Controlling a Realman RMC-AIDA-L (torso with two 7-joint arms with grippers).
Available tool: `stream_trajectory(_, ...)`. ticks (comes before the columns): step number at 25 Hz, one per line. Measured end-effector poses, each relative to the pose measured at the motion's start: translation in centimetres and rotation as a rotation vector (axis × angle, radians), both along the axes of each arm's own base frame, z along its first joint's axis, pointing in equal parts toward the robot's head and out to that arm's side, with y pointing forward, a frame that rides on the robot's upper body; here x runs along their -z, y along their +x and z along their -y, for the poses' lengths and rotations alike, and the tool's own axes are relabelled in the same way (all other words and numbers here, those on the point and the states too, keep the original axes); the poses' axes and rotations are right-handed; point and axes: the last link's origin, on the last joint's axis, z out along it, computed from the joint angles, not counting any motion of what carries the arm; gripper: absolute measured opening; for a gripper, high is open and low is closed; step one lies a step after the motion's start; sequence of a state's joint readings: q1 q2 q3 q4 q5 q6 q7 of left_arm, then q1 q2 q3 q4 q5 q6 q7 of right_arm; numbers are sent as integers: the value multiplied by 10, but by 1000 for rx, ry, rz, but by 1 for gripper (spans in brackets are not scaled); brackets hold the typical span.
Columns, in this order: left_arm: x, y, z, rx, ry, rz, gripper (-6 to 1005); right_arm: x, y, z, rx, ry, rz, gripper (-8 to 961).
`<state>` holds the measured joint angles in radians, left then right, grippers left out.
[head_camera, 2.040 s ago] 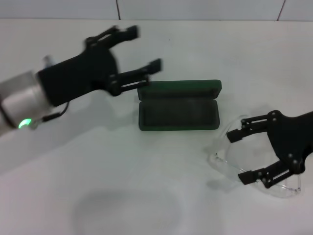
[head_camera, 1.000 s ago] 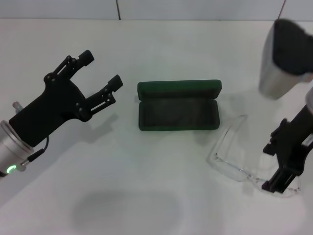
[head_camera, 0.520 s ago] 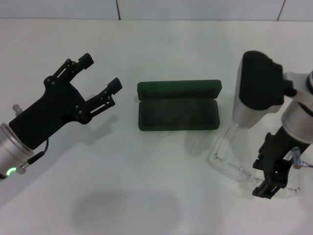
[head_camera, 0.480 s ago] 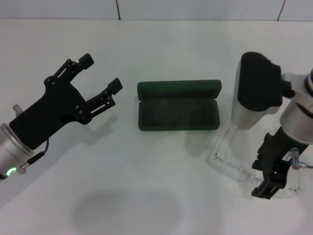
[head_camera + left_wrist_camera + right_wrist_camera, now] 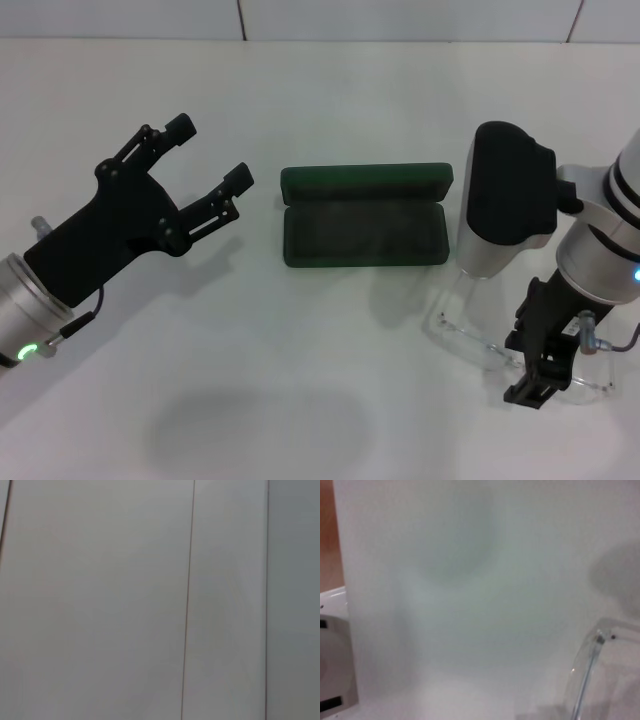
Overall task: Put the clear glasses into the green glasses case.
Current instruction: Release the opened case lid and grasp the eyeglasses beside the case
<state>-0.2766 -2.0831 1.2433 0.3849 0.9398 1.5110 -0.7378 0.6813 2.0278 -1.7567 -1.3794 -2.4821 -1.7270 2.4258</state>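
Observation:
The green glasses case (image 5: 365, 232) lies open in the middle of the table, its lid standing up along the far side and its dark lining bare. To its right, the clear glasses (image 5: 468, 338) rest on the table, partly covered by my right arm. My right gripper (image 5: 538, 368) points down at the glasses' front bar near their middle. A clear corner of the frame (image 5: 585, 670) shows in the right wrist view. My left gripper (image 5: 210, 152) hovers open left of the case, holding nothing.
The white table (image 5: 300, 340) ends at a tiled wall (image 5: 400, 18) along the back. The bulky right forearm (image 5: 505, 200) hangs just right of the case. The left wrist view shows only pale wall panels (image 5: 100, 600).
My right arm has swung in over the glasses and turned its gripper downward, shifting slightly left. My left gripper pulled back from the case lid earlier and now holds still.

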Motion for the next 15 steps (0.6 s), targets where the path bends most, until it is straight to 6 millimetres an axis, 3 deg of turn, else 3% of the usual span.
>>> stream_trajectory(6, 0, 0, -1, 3, -1, -2, 891, 3, 1, 1, -4, 0, 2, 616)
stream_trajectory(15, 0, 0, -1, 1, -1, -2, 891, 8, 1, 0, -20, 1, 7, 394)
